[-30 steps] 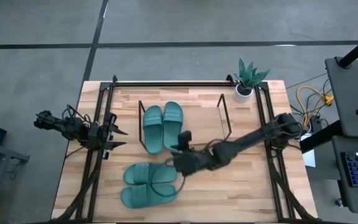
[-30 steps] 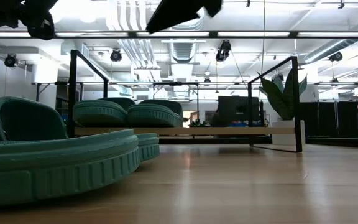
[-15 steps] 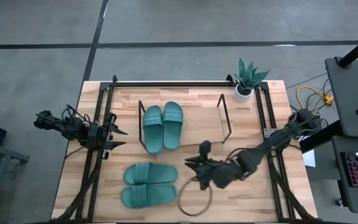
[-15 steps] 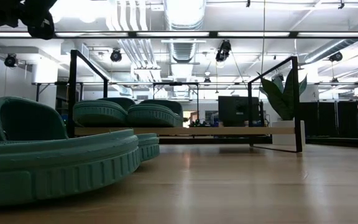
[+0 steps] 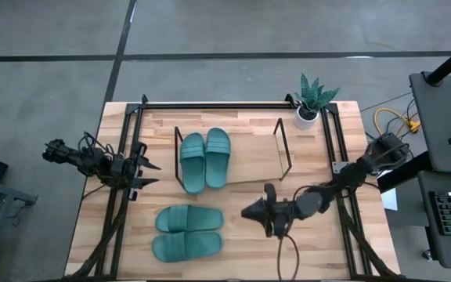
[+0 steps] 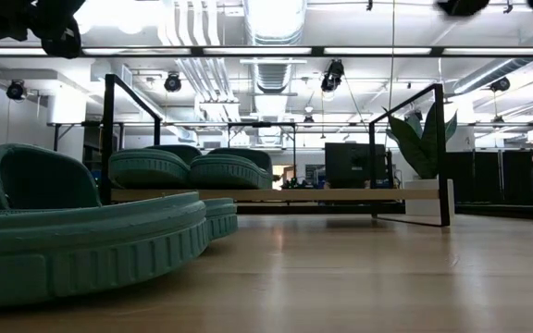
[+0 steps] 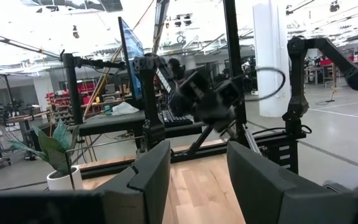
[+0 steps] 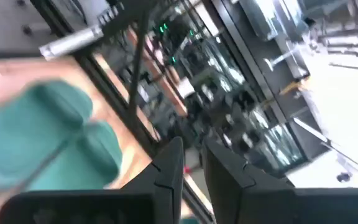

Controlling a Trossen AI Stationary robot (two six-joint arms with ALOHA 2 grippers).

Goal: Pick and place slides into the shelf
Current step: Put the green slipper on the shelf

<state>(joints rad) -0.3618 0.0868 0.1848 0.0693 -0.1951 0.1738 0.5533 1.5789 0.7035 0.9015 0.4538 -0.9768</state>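
Two teal slides lie side by side on the shelf, soles down on its wood base. The other two slides rest flat on the table near its front left. My right gripper hovers above the table to the right of those two, pointing level toward them. Its fingers are almost together with nothing between them. My left gripper waits open at the table's left edge, also shown in its wrist view.
A potted plant stands at the far right corner. Black frame rails run along both sides of the table. A cable loop hangs from the right arm. Bare wood lies right of the shelf's slides.
My right gripper has drawn back from the two slides on the table toward the right and near edges. It has risen a little and tipped up to level. Its fingers have closed from a wide gap to a narrow one. The slides lie where they were.
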